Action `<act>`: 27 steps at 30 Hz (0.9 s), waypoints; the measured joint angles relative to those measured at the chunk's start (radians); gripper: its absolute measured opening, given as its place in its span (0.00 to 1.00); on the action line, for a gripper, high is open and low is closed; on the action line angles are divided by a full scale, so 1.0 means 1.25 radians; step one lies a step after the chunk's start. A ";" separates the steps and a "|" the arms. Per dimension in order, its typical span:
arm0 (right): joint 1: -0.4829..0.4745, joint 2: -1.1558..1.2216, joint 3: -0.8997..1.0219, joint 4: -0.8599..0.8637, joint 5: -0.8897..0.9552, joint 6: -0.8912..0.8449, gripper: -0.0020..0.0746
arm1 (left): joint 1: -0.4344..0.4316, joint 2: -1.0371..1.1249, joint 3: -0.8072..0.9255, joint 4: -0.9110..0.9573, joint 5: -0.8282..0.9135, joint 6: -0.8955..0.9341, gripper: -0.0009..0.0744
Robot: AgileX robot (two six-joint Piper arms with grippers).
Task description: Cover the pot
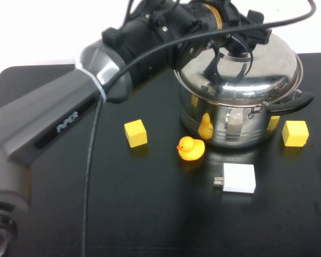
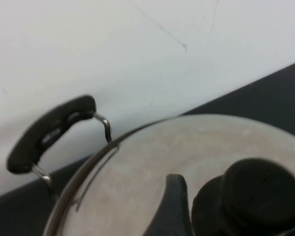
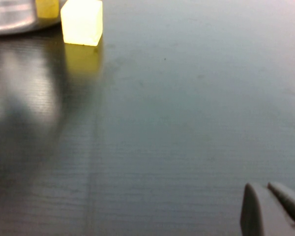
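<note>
The pot [image 1: 241, 126], a big shiny steel stockpot, stands at the back right of the black table. Its black side handle [image 1: 295, 101] also shows in the left wrist view [image 2: 49, 132]. The domed steel lid [image 1: 262, 64] rests on the pot's rim. My left gripper [image 1: 224, 51] reaches over it from the left and is open around the lid's black knob [image 2: 255, 191], with one finger [image 2: 176, 206] against the knob's base. My right gripper [image 3: 266, 191] is shut and empty, low over bare table. It is out of the high view.
A yellow cube [image 1: 135, 133], a yellow rubber duck [image 1: 191, 148] and a white charger [image 1: 238, 178] lie in front of the pot. A second yellow cube [image 1: 295, 133] sits at the pot's right, also in the right wrist view [image 3: 82, 22]. A white wall stands behind.
</note>
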 joint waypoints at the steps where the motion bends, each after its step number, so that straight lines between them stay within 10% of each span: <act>1: 0.000 0.000 0.000 0.000 0.000 0.000 0.02 | 0.000 -0.006 0.000 0.001 0.002 0.000 0.75; 11: 0.000 0.000 0.000 0.000 0.000 0.000 0.02 | 0.000 -0.102 0.000 0.081 0.079 0.000 0.72; 20: 0.000 0.000 0.000 0.000 0.000 0.000 0.02 | 0.000 -0.221 0.000 0.120 0.181 -0.002 0.12; 27: 0.000 0.000 0.000 0.000 0.000 0.000 0.02 | 0.000 -0.352 0.000 0.124 0.270 0.007 0.02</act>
